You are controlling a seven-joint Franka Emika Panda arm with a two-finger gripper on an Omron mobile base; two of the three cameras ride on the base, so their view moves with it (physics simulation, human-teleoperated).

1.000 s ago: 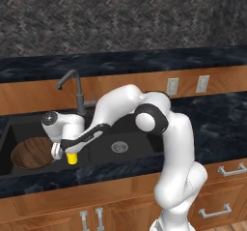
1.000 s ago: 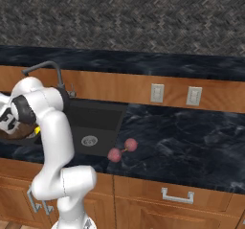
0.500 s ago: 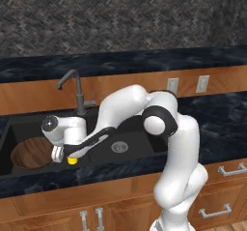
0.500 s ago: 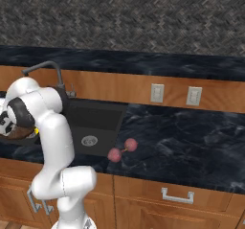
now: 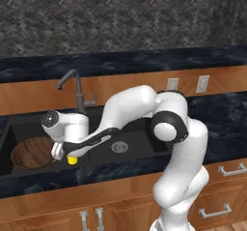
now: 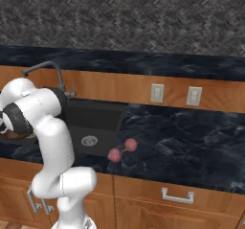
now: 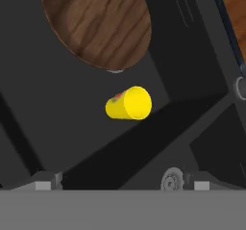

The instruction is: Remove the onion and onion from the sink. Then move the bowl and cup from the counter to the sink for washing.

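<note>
Yellow cup [image 7: 129, 104] is standing upright on the black floor of the sink's [image 5: 140, 150] left basin, just beside the wooden bowl [image 7: 96, 22], apart from it as far as I can tell. In the left base view the cup [image 5: 72, 160] pokes out under the hand, by the divider between the basins, with the bowl [image 5: 31, 152] to its left in the same basin.

Gripper [image 5: 62, 150] is over the left basin, above the cup. Jaws are spread as wide as they go, nothing between them; the cup stands free below.

Both onions [image 6: 122, 150] sit on the dark counter [image 6: 182, 142] right of the sink, close together near the front edge. Right basin has only its drain [image 5: 119, 147].

Judgement: the last step, cup into the sink, looks done or within a beat of done. Onions are out, bowl and cup are both in. All four items look to be where the task wants them.

Next move: lift the hand straight up out of the basin, clearing the faucet [image 5: 72, 87] and the divider, without nudging the cup, which could tip over. No further grasp needed.
</note>
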